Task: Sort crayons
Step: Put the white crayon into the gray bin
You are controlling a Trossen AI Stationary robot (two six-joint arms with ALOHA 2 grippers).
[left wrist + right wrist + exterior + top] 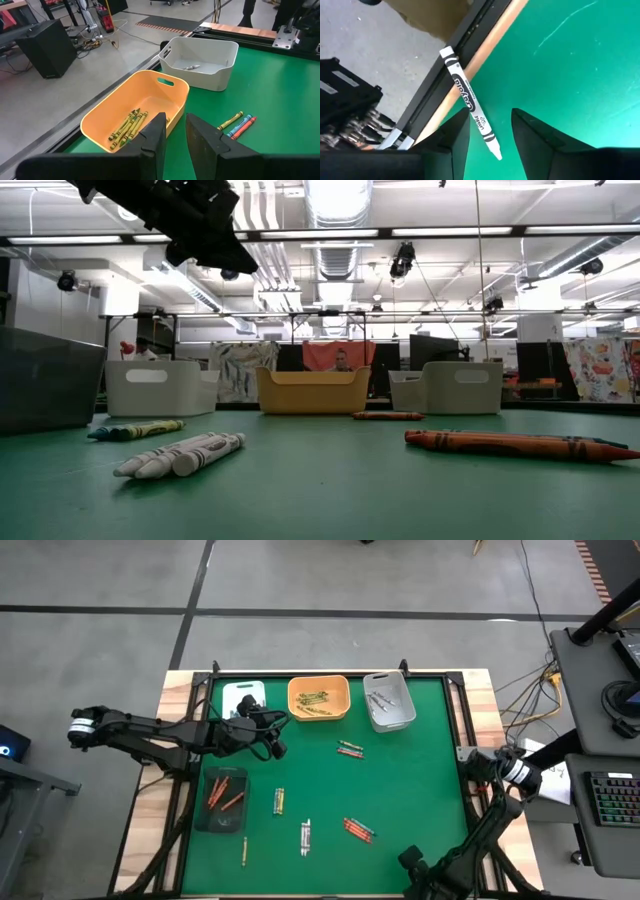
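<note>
The left end effector [274, 739] hangs above the green worktop [420, 790] in the upper left of the high view, just below the white plastic tray [243, 695]. In its wrist view its two dark fingers [156, 131] stand narrowly apart with nothing between them, and the orange plastic tray [172, 92] holding yellow-olive crayons [127, 127] lies ahead. Beyond that is the pale grey tray [220, 75] with a grey-white crayon [191, 66] inside. The right end effector [410, 860] sits low at the bottom edge of the high view, right of centre. Its fingers are spread wider than the white paper-wrapped crayon [467, 100], which shows between them with one end over the worktop's wooden border strip [485, 45] and its tip over the green – not clamped, as far as can be seen. A dark tray [205, 818] at lower left holds red-orange crayons [222, 795]. Loose crayons lie on the green: a small group [350, 748] near centre, a pair [279, 801] and a pale cluster [306, 837] below it, a red-orange group [358, 830] at lower right – and one thin stick [243, 850] beside the dark tray.
</note>
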